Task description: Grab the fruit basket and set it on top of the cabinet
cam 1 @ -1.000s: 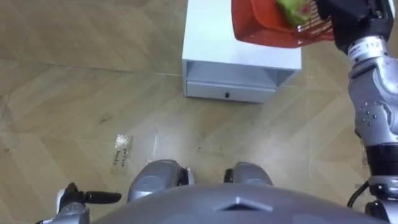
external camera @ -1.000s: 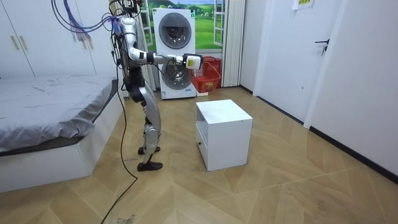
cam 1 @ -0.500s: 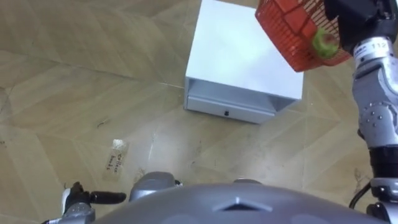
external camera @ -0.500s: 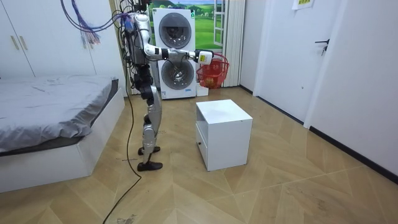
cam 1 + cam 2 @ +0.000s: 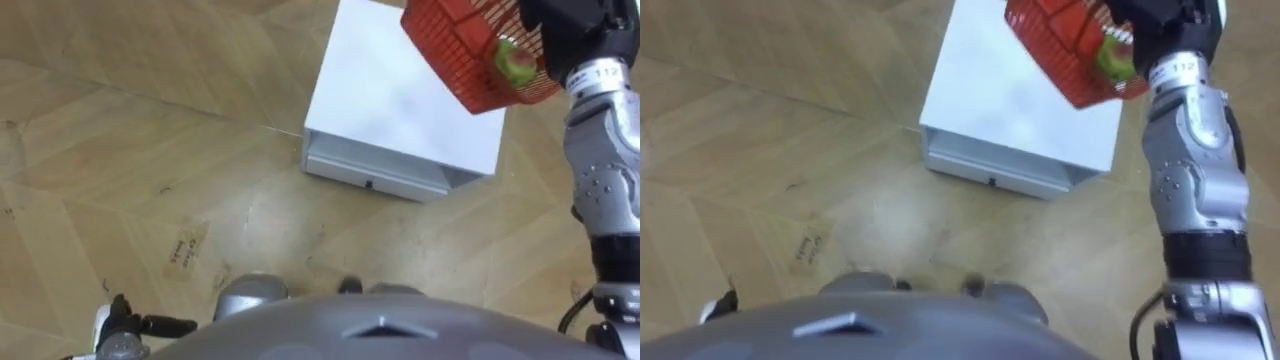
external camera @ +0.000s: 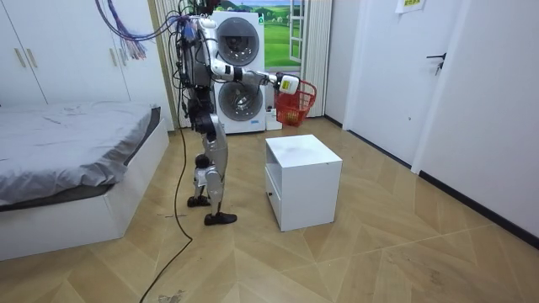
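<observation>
Room view: our right robot hand (image 6: 289, 82) is closed round the handle of the fruit basket (image 6: 296, 103), holding it in the air near the white cabinet (image 6: 303, 160); we have stepped closer to it since. Eye views add a green fruit (image 5: 512, 64) inside the tilted basket.

Counted: one red basket (image 5: 465, 50) | one green fruit (image 5: 513, 65) | one white cabinet (image 5: 400, 110) | one drawer (image 5: 375, 178) | two stacked washers (image 6: 240, 38) | one bed (image 6: 67, 143) | one label (image 5: 183, 250) on the floor

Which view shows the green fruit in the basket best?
The left eye view: the green fruit shows plainly inside the red basket. The right eye view comes close; the room view makes it too small.
</observation>
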### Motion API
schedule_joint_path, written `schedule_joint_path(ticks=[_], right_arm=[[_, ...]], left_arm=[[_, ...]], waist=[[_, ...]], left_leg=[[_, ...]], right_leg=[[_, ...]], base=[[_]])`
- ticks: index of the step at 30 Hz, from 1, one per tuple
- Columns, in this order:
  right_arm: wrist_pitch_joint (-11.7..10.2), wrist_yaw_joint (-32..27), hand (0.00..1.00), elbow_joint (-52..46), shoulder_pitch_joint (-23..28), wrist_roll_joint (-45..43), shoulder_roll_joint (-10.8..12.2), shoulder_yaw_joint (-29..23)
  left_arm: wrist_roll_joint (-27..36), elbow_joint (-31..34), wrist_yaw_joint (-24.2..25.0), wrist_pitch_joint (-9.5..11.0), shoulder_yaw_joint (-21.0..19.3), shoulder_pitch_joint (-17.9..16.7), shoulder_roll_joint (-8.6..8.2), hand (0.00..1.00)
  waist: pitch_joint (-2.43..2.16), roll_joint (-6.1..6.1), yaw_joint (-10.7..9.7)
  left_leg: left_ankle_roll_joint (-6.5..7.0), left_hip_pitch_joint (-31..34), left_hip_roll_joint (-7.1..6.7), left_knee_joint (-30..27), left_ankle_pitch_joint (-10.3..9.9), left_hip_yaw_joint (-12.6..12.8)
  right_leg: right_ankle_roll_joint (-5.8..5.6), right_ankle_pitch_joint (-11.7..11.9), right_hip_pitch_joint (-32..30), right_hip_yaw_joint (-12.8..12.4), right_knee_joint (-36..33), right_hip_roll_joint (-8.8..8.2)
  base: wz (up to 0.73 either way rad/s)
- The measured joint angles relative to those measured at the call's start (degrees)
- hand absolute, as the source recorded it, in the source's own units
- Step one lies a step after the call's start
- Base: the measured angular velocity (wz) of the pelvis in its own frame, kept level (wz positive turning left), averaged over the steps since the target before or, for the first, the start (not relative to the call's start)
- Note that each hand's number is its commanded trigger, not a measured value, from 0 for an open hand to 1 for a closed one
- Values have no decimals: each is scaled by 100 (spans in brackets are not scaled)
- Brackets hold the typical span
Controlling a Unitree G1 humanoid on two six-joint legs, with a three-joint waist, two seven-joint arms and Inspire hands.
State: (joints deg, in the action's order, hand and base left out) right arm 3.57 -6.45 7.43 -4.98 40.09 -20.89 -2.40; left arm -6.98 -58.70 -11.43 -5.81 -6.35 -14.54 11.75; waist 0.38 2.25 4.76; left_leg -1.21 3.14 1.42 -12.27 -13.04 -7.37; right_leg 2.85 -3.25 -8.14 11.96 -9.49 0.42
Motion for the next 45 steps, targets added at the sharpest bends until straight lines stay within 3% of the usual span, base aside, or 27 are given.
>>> schedule_joint_path(ticks=[2,3,7,9,12,17,26,32,35,43,44,45], right_arm=[[0,-43,100,393,-187,61,5,12],[0,-50,100,642,-371,56,19,40],[-8,-58,100,1231,-1050,52,69,84],[-63,-59,100,1755,-1481,37,152,107],[-66,-40,100,2233,-1696,29,203,116],[-65,-38,100,2940,-1764,92,273,134],[-139,23,100,3733,-2077,252,295,115],[-360,29,100,3739,-2120,227,297,117],[-410,54,100,3804,-2197,229,297,116],[-437,166,100,4038,-2223,232,294,118],[-466,167,95,4049,-2230,232,294,118],[-481,165,0,4064,-2245,231,293,117]], left_arm=[[14,15,90,3,141,42,10,0],[3,22,125,-16,255,57,22,0],[-9,10,399,-181,335,67,15,0],[0,-119,510,-222,335,93,21,0],[20,-181,610,-238,430,142,33,0],[88,-384,705,-251,540,275,16,0],[313,-569,861,-151,653,303,29,0],[476,-656,872,-35,730,509,33,0],[522,-662,872,4,772,532,37,0],[525,-663,972,5,1012,553,41,0],[526,-663,975,5,1016,556,41,0],[525,-663,975,5,1018,561,41,0]], waist=[[4,-24,-10],[2,-25,1],[5,-14,53],[54,-90,55],[62,-170,171],[90,-255,373],[108,-311,362],[138,-313,379],[162,-328,369],[168,-334,379],[168,-335,385],[169,-333,384]], left_leg=[[-14,95,64,83,60,596],[48,187,70,85,99,705],[168,528,-21,52,171,697],[185,677,-61,-56,180,676],[207,995,-95,-236,193,647],[270,1476,-132,-424,242,703],[287,2040,-185,-773,247,802],[291,2412,-218,-1019,252,880],[293,2457,-242,-1061,252,902],[301,2530,-307,-1062,258,897],[301,2530,-307,-1061,258,897],[301,2530,-310,-1055,258,898]], right_leg=[[-1,-1,-33,3,25,-8],[-1,-2,-131,19,17,-10],[-1,-2,-469,138,-23,-90],[-2,-1,-507,253,-17,-144],[-3,-1,-733,367,-99,-211],[23,-18,-1266,414,-453,-329],[40,-109,-1788,396,-840,-467],[75,-186,-2240,398,-1233,-592],[64,-244,-2309,403,-1342,-644],[60,-366,-2475,401,-1554,-744],[58,-375,-2475,401,-1555,-745],[53,-387,-2483,397,-1565,-749]], base=[[32],[24],[17],[25],[21],[8],[2],[6],[4],[4],[0],[0]])
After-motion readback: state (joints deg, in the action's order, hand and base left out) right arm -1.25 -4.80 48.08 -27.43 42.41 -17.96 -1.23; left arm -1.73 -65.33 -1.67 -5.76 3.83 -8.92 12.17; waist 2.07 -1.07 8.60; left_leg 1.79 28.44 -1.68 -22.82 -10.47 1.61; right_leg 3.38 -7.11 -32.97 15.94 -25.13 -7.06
